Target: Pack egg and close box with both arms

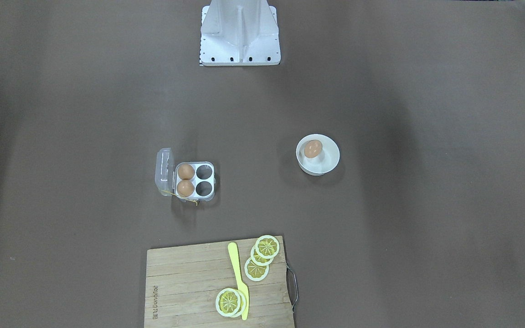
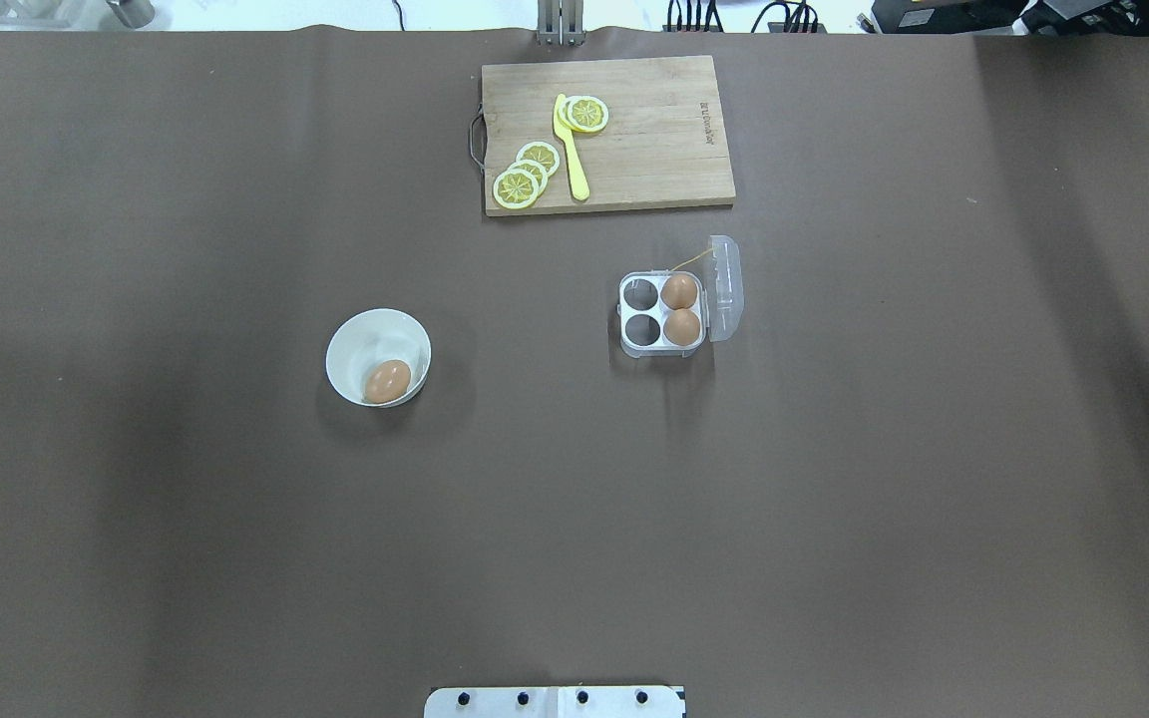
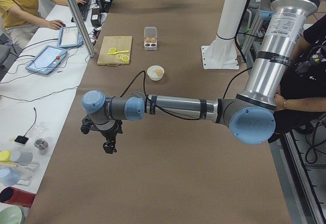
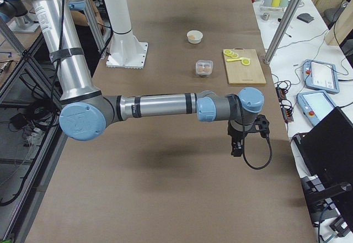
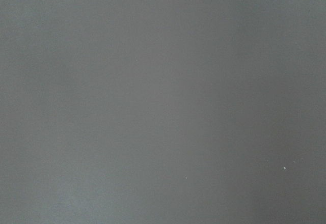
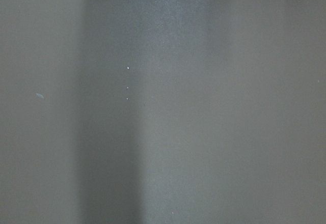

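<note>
One orange-brown egg (image 1: 312, 149) (image 2: 388, 381) lies in a round white bowl (image 1: 331, 157) (image 2: 360, 339). The clear egg box (image 1: 194, 181) (image 2: 661, 311) stands open, its lid (image 1: 164, 171) folded back. Two look-alike eggs (image 1: 185, 171) (image 1: 185, 188) fill the cells next to the lid; the other two cells are empty. My left gripper (image 3: 108, 146) hangs over bare table far from the bowl, seen only in the exterior left view. My right gripper (image 4: 237, 149) hangs over bare table far from the box, seen only in the exterior right view. I cannot tell whether either is open.
A wooden cutting board (image 1: 185, 282) (image 2: 654, 140) with lemon slices (image 1: 257, 269) and a yellow knife (image 1: 237, 278) lies at the operators' edge. The white pedestal (image 1: 239, 36) stands at the robot's side. Both wrist views show only brown table cover.
</note>
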